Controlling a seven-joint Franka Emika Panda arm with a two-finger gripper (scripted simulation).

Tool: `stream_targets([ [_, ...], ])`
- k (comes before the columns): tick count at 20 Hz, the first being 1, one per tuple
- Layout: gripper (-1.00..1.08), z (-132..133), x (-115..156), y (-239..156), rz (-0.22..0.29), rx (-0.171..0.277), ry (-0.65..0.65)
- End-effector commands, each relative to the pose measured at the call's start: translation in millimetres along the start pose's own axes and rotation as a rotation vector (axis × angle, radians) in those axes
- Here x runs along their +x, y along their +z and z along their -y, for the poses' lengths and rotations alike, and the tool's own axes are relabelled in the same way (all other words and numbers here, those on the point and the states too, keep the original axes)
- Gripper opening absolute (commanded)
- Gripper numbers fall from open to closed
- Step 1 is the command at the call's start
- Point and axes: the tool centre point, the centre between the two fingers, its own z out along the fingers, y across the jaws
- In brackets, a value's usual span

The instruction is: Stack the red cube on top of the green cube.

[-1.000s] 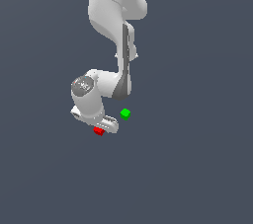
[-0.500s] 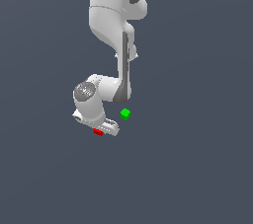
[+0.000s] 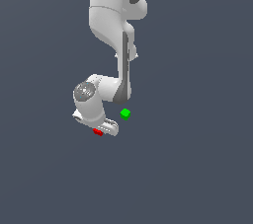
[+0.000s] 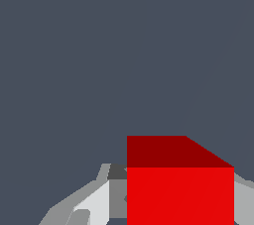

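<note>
The red cube (image 3: 98, 132) lies on the dark floor under my gripper (image 3: 102, 130), with only its edge showing in the exterior view. In the wrist view the red cube (image 4: 179, 189) sits between my fingers (image 4: 117, 194), and both pads touch its sides. The gripper is low and shut on the cube. The green cube (image 3: 125, 114) stands free on the floor, a short way off toward the exterior view's right and a little farther back.
The white arm (image 3: 111, 16) comes down from the top of the exterior view and bends over the two cubes. The dark grey floor (image 3: 197, 168) has nothing else on it.
The gripper has sunk a little lower over the red cube, hiding more of it. Neither cube has moved.
</note>
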Motion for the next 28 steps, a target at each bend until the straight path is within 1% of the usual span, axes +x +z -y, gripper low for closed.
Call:
stream_targets([
  [1,-1.00,0,0,-1,0.000,0.000,0.000],
  [7,-1.00,0,-1,-20,0.000,0.000,0.000],
  [15,-1.00,0,-2,-74,0.000,0.000,0.000],
  [19,-1.00,0,-1,-92,0.000,0.000,0.000],
  [23,-1.00,0,0,-100,0.000,0.000,0.000],
  [28,-1.00,1,-2,-98,-0.001,0.000,0.000],
])
